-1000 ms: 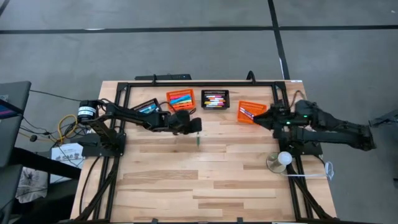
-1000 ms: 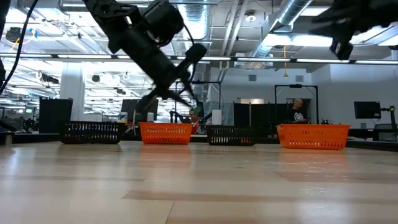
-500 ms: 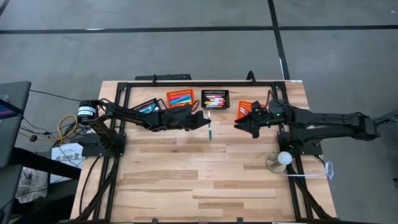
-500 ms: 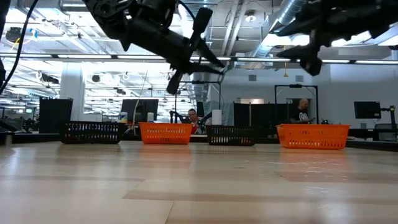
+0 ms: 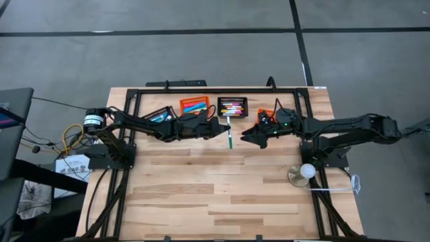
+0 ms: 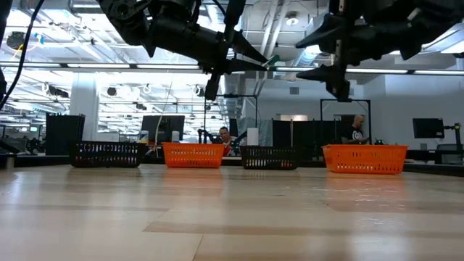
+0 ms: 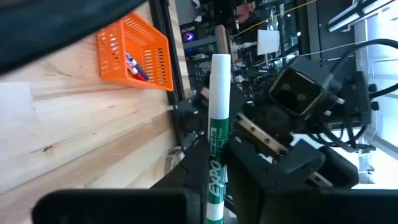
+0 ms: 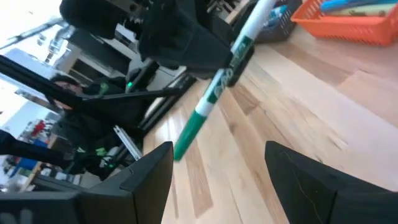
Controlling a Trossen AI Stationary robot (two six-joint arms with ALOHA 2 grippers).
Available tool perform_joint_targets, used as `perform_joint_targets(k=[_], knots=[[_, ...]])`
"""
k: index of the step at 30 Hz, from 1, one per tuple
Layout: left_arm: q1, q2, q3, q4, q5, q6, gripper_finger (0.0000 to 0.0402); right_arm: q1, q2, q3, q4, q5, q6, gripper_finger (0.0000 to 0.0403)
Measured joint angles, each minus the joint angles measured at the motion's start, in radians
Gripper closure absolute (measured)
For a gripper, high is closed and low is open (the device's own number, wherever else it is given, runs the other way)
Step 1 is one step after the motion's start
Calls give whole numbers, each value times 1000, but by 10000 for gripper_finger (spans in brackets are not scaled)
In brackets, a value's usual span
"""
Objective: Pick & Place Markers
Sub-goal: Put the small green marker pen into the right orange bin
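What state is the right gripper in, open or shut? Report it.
Open. In the right wrist view the right gripper shows its two dark fingers spread wide with bare table between them, short of the green marker held in the left gripper.

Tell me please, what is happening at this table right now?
The left gripper is shut on a green marker and holds it up in the air over the middle of the wooden table. The right gripper faces it with its fingers open, close to the marker but not touching it; it looks like a handover is being prepared. Four small baskets, orange and black, stand in a row along the far edge, with more markers inside.
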Motion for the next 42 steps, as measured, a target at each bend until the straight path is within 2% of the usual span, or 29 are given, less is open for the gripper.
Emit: perform_joint_targets(k=[7, 20, 26, 30, 38, 42], knots=[[0, 0, 0, 19, 0, 0, 356, 0, 104, 4, 159, -26, 37, 158], [0, 0, 0, 24, 0, 0, 354, 0, 282, 141, 162, -81, 20, 158], [0, 0, 0, 27, 0, 0, 353, 0, 323, 172, 158, -110, 19, 162], [0, 0, 0, 28, 0, 0, 353, 0, 321, 172, 159, -107, 19, 192], [0, -2, 0, 31, 2, 6, 353, 0, 316, 172, 159, -104, 18, 296], [0, -3, 0, 35, 2, 14, 352, -2, 316, 172, 151, -104, 17, 334]])
